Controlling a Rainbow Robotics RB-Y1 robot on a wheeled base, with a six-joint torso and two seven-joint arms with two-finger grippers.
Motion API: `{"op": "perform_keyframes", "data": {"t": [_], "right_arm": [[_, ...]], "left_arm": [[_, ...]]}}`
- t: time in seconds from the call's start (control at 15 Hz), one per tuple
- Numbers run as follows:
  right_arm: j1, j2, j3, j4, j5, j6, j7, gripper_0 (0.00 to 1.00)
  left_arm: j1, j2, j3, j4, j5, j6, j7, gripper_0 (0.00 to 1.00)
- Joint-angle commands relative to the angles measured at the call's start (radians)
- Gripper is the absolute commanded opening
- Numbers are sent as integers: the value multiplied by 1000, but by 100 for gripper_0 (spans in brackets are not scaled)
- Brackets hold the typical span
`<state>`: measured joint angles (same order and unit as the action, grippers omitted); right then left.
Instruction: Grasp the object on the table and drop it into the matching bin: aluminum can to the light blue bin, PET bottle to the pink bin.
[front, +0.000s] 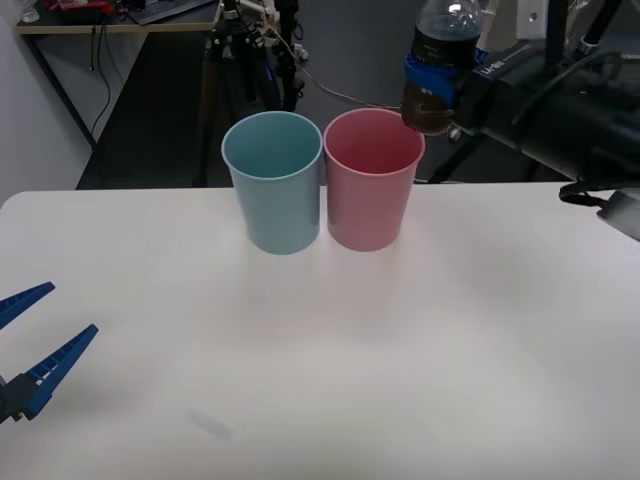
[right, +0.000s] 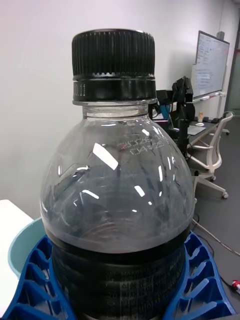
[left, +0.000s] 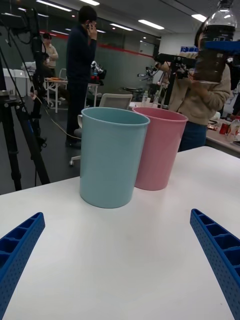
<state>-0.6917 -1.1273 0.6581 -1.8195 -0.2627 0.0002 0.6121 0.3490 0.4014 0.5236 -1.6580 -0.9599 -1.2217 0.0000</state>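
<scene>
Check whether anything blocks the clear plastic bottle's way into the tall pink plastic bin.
Nothing visible does. The right gripper holds the clear plastic bottle upright in the air by the open tall pink plastic bin, near its far right rim.

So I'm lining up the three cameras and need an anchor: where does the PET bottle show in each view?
Front view: PET bottle at upper right, held upright in the right gripper above the pink bin's far right rim.
Right wrist view: the bottle stands close up between the blue fingers.
Left wrist view: the bottle is at top right, above and beyond the pink bin.
Shared landmark: the light blue bin.
</scene>
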Motion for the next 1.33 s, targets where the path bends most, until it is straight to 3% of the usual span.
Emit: {"op": "perform_keyframes", "data": {"t": [0.07,0.6,1.07,1.33], "right_arm": [[-35,64,26,75,25,0,6,0],[-147,261,91,299,114,0,12,0],[-198,366,101,424,183,-2,9,0],[-204,393,101,448,212,0,6,0]], "left_arm": [[0,0,0,0,0,0,0,100],[0,0,0,0,0,0,0,100],[0,0,0,0,0,0,0,100],[0,0,0,0,0,0,0,100]]}}
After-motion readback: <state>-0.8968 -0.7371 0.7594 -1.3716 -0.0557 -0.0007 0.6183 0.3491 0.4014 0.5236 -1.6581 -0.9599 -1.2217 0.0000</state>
